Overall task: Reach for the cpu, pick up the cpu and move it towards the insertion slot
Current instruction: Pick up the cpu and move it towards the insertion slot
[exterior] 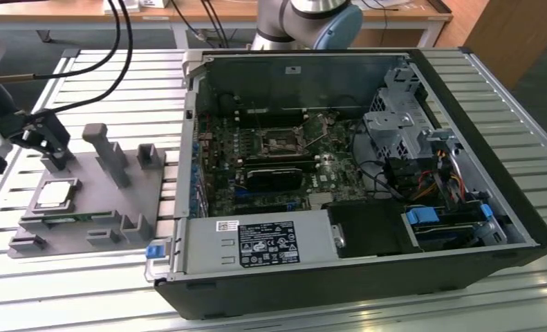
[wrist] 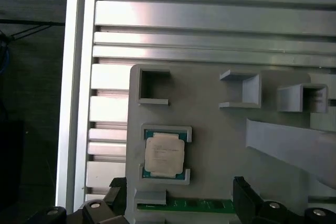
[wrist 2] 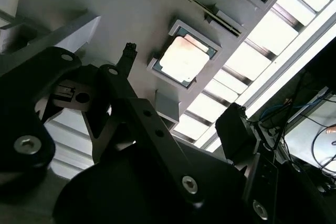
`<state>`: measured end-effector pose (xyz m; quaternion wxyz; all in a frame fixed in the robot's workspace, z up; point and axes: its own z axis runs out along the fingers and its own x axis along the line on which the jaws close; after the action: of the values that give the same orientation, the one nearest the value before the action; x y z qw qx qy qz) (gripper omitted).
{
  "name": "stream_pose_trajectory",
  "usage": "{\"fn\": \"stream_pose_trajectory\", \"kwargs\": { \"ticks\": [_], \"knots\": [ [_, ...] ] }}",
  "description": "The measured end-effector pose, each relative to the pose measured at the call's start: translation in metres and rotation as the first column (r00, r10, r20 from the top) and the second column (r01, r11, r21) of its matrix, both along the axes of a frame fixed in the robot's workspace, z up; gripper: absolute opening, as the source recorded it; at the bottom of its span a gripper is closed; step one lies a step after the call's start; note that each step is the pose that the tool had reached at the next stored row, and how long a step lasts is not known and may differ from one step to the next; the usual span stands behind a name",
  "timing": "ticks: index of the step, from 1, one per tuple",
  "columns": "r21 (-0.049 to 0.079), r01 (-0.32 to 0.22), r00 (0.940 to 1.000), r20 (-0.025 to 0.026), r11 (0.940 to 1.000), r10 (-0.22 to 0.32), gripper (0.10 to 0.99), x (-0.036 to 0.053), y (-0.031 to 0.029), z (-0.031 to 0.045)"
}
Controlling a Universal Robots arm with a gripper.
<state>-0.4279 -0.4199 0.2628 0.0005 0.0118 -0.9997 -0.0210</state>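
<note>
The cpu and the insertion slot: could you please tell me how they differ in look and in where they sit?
The cpu has a pale silvery top; the insertion slot is a shiny metal frame with a dark centre. The cpu lies in a pocket of the grey fixture at the exterior view's left; the insertion slot sits inside the open computer case. Both are small, square and flat.

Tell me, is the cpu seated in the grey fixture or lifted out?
Seated. The cpu lies flat in its framed pocket on the grey fixture; the gripper is open, holding nothing.
</note>
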Motion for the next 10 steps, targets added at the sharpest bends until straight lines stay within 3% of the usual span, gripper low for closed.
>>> {"fn": "stream_pose_trajectory", "kwargs": {
  "ticks": [9, 10],
  "knots": [
    [0.0, 0.0, 1.0, 0.0002, 1.0, 0.0, 0.867, -0.0049, 0.0005, -0.0164],
    [0.0, 0.0, 1.0, 0.0001, 1.0, 0.0, 0.804, -0.0051, 0.0005, -0.0182]
  ]
}}
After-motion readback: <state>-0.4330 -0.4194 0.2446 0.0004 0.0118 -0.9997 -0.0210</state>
